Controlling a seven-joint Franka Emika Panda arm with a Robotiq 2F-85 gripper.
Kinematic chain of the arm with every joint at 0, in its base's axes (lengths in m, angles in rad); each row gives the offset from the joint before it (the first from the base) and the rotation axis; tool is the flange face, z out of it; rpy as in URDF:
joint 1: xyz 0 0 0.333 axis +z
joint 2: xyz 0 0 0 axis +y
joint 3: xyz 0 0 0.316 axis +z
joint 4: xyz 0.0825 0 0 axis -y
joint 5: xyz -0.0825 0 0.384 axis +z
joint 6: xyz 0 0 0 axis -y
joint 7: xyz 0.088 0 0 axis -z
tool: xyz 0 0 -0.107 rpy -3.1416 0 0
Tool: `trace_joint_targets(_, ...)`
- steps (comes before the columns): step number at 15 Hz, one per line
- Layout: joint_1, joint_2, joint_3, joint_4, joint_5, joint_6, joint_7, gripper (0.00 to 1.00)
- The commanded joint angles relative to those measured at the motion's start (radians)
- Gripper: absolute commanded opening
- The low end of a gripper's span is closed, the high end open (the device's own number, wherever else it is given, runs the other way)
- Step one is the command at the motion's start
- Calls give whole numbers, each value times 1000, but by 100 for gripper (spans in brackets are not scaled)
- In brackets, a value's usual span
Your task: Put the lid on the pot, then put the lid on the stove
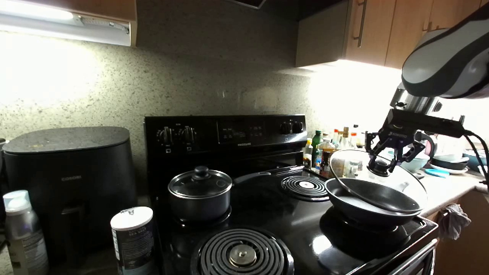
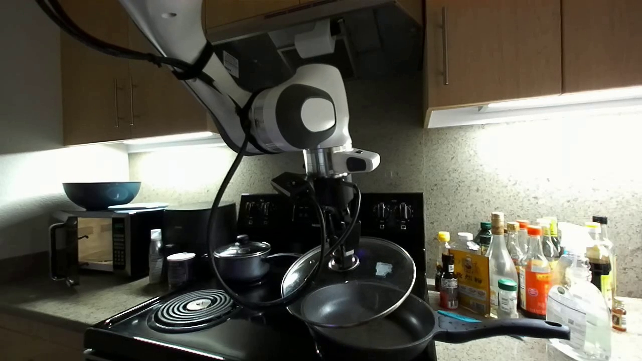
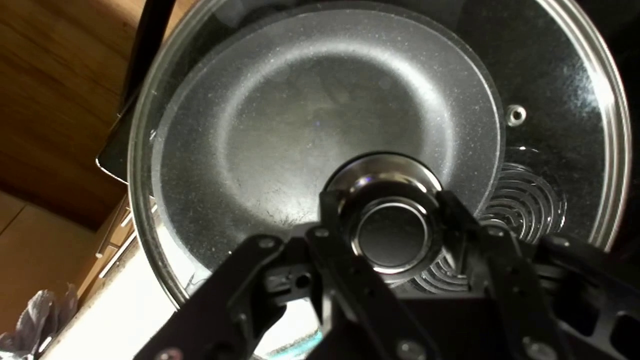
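Jaws grip lid (image 3: 370,115): clr glass, blk knob (image 3: 392,235).

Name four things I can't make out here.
What's beneath the frying pan: hidden by the pan in an exterior view.
Dial markings on the stove: too small in both exterior views.
Fine print on the canister: too small in both exterior views.
Lid, upper rim: cut off by the wrist view's top edge.

The black stove (image 1: 275,218) carries a frying pan (image 1: 363,218) and a smaller pot (image 1: 200,204), the counter (image 2: 466,351) beside it bottles (image 2: 535,271)
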Motion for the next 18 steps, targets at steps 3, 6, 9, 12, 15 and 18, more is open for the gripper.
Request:
trace_joint_targets(3, 2, 69, 14, 98, 30, -20, 7, 25)
trace_joint_targets(6, 3, 103, 12, 164, 23, -140, 20, 25)
trace_joint_targets(9, 4, 108, 6, 146, 5, -155, 12, 50)
trace_joint_targets(12, 5, 118, 5, 165, 5, -177, 14, 50)
trace_joint_targets(15, 5, 119, 5, 166, 5, -177, 14, 50)
trace_joint_targets(18, 4, 142, 2, 182, 1, -224, 7, 25)
